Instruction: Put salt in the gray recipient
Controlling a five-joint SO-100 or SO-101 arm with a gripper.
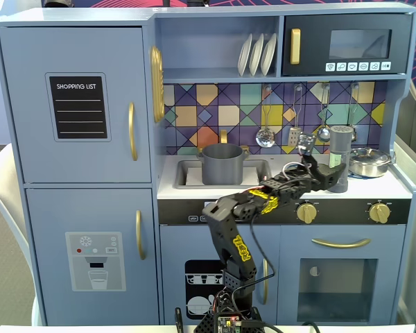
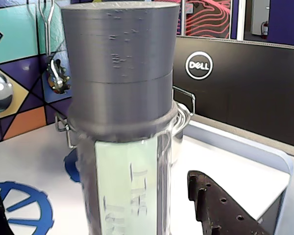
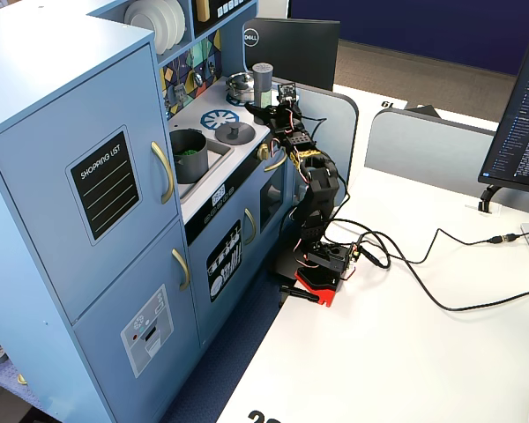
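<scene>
The salt (image 1: 340, 157) is a tall gray shaker with a pale green label, standing upright on the right side of the toy kitchen counter. In the wrist view the salt (image 2: 122, 98) fills the middle of the frame. My gripper (image 2: 94, 198) is open and straddles the shaker's lower body. The right finger (image 2: 220, 210) stands clear of it, and the left finger shows only at the frame's bottom left corner. The gray recipient (image 1: 223, 164) is a dark pot sitting in the sink, well to the left of my gripper (image 1: 335, 173). The other fixed view shows the salt (image 3: 263, 82) and the pot (image 3: 189, 153) too.
A shiny steel pan (image 1: 369, 161) stands right behind the shaker. A flat gray lid (image 3: 232, 132) lies beside the printed burner between the sink and the salt. Ladles and utensils (image 1: 266, 136) hang on the tiled back wall. A shelf and toy microwave (image 1: 347, 45) overhang the counter.
</scene>
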